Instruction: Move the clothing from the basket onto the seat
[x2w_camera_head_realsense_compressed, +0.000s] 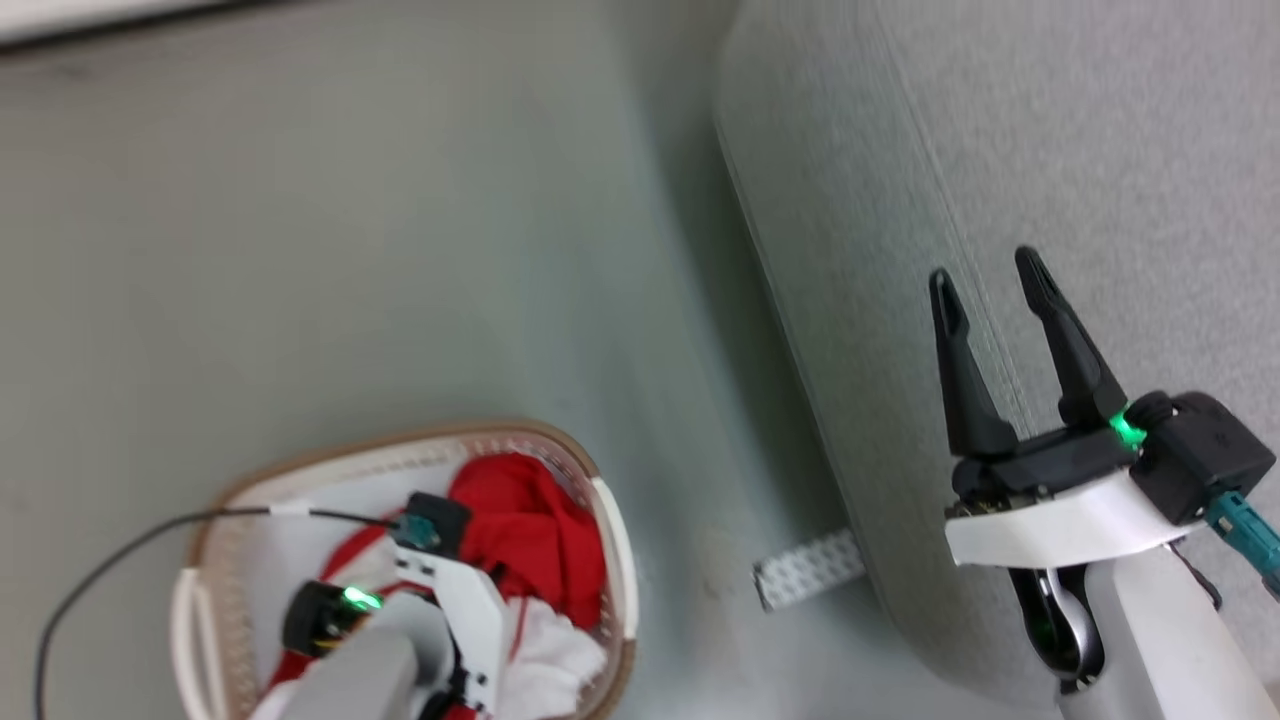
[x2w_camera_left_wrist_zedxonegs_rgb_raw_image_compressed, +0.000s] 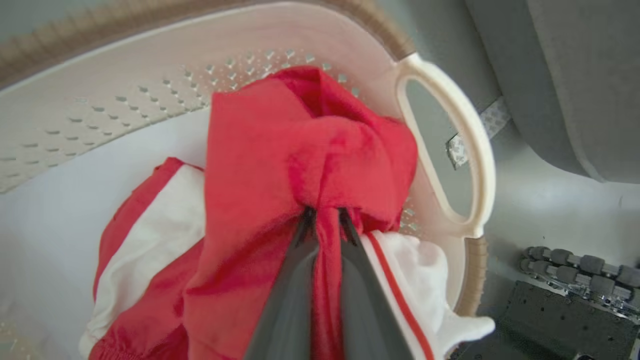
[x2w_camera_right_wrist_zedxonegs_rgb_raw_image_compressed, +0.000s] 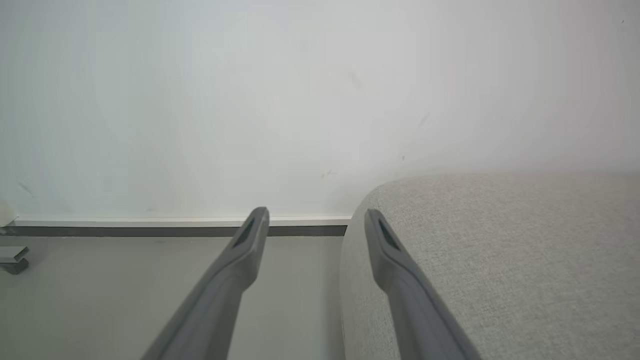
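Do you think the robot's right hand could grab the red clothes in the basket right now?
Probably not easily: the right gripper hangs open over the seat, apart from the basket, where the left gripper pinches the clothing.

The basket (x2w_camera_head_realsense_compressed: 400, 442) stands on the floor (x2w_camera_head_realsense_compressed: 350, 250) at the near left. The seat (x2w_camera_head_realsense_compressed: 1100, 150) fills the right side and runs from near to far, well apart from the basket, with bare floor between them. The clothing (x2w_camera_head_realsense_compressed: 530, 540) lies in the basket, heaped towards its right and far wall. The left gripper (x2w_camera_left_wrist_zedxonegs_rgb_raw_image_compressed: 324, 215) reaches down into the basket, its fingers pinching a fold at the top of the heap. A cable (x2w_camera_head_realsense_compressed: 200, 516) runs from that arm leftwards over the basket's left rim. A small strip (x2w_camera_head_realsense_compressed: 808, 570) sticks out from the seat's near base towards the basket. The right gripper (x2w_camera_head_realsense_compressed: 985, 268) hangs over the seat's left edge, fingers spread apart and pointing far. A wall (x2w_camera_right_wrist_zedxonegs_rgb_raw_image_compressed: 250, 100) stands behind the floor and the seat.
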